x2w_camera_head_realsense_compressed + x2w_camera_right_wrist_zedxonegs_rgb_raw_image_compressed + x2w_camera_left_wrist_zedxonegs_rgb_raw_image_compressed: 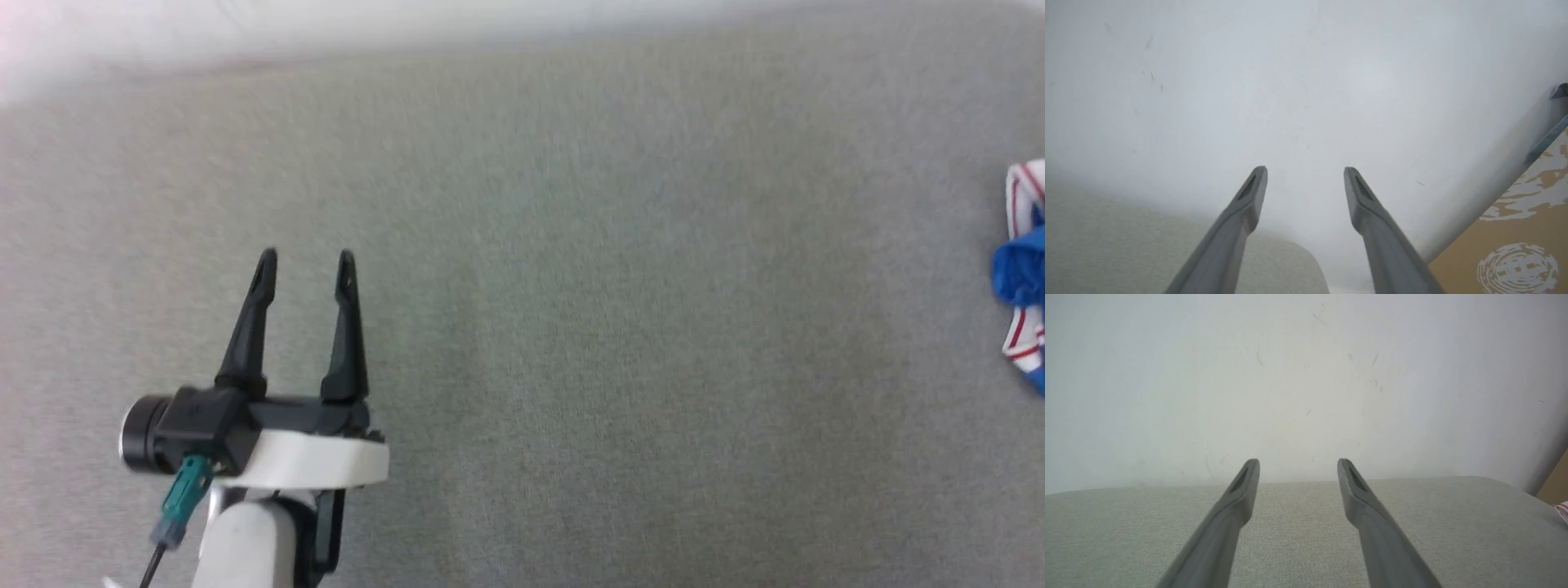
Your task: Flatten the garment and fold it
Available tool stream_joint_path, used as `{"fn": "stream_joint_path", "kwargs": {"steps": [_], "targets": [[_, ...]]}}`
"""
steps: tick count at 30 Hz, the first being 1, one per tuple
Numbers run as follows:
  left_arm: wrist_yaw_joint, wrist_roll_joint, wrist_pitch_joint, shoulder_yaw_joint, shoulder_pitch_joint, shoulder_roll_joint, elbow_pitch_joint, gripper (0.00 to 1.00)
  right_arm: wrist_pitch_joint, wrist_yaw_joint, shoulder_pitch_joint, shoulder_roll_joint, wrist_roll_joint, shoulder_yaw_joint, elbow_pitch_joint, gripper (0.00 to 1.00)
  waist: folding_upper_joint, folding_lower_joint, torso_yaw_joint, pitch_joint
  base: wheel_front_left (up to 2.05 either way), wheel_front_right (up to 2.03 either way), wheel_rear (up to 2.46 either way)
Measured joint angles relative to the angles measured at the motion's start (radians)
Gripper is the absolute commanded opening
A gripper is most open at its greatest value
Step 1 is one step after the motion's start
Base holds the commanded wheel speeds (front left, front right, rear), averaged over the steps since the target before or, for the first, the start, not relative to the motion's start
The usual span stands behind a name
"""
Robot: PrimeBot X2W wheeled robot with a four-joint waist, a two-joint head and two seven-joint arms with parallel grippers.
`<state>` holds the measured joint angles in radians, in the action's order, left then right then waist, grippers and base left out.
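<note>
1. Blue cloth with white, red-striped trim, the garment (1024, 269), lies bunched at the far right edge of the head view, cut off by the frame, so its full shape cannot be told.
2. It rests on a grey-green fabric-covered tabletop (620, 327), well apart from the left gripper.
3. In the left wrist view a small white-and-red scrap of the garment (1563, 510) peeks in at the right edge, on the same surface.
4. The left gripper (306, 261) sits at the lower left of the head view over bare fabric, its two dark fingers spread wide with nothing between them.
5. The left wrist view shows the left gripper (1298, 465) the same way, wide apart, aimed across the tabletop toward a scuffed white wall (1306, 375).
6. The right gripper (1305, 173) has its fingers wide and empty too, aimed at the wall above the tabletop's rounded corner (1298, 261).
7. A tan surface with white pattern (1515, 245) shows at the lower right of the right wrist view.
</note>
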<state>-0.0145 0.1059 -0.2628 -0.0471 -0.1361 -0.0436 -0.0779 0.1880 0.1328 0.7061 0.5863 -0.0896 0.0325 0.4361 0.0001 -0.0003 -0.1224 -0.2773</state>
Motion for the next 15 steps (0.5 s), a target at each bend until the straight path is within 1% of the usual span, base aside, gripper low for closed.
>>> {"fn": "stream_joint_path", "kwargs": {"steps": [4,6,9,12,15], "targets": [[0.009,-0.002,0.000,0.017,0.041,-0.001,-0.009,1.00,0.010,0.000,-0.140,-0.117,-0.035,0.040,-0.139,1.00,0.0000,0.0000,0.011,0.067,0.00,0.00,0.00],[0.015,-0.001,0.000,0.020,0.062,-0.001,-0.011,1.00,0.009,0.000,-0.227,-0.169,-0.038,0.033,-0.203,1.00,0.0000,-0.0001,0.020,0.095,0.00,0.00,0.00],[0.031,0.016,0.000,0.015,0.085,-0.001,-0.015,1.00,0.013,0.000,-0.353,-0.266,-0.050,0.057,-0.270,1.00,0.0000,0.0000,0.039,0.126,0.00,0.00,0.00],[0.054,0.019,0.000,0.002,0.108,-0.001,-0.016,1.00,0.028,0.000,-0.454,-0.349,-0.049,0.072,-0.326,1.00,0.0000,0.0001,0.066,0.144,0.00,0.00,0.00],[0.061,0.014,0.000,-0.007,0.131,-0.002,-0.002,1.00,0.042,0.000,-0.532,-0.420,-0.041,0.074,-0.357,1.00,0.0000,0.0002,0.091,0.159,0.00,0.00,0.00]]}}
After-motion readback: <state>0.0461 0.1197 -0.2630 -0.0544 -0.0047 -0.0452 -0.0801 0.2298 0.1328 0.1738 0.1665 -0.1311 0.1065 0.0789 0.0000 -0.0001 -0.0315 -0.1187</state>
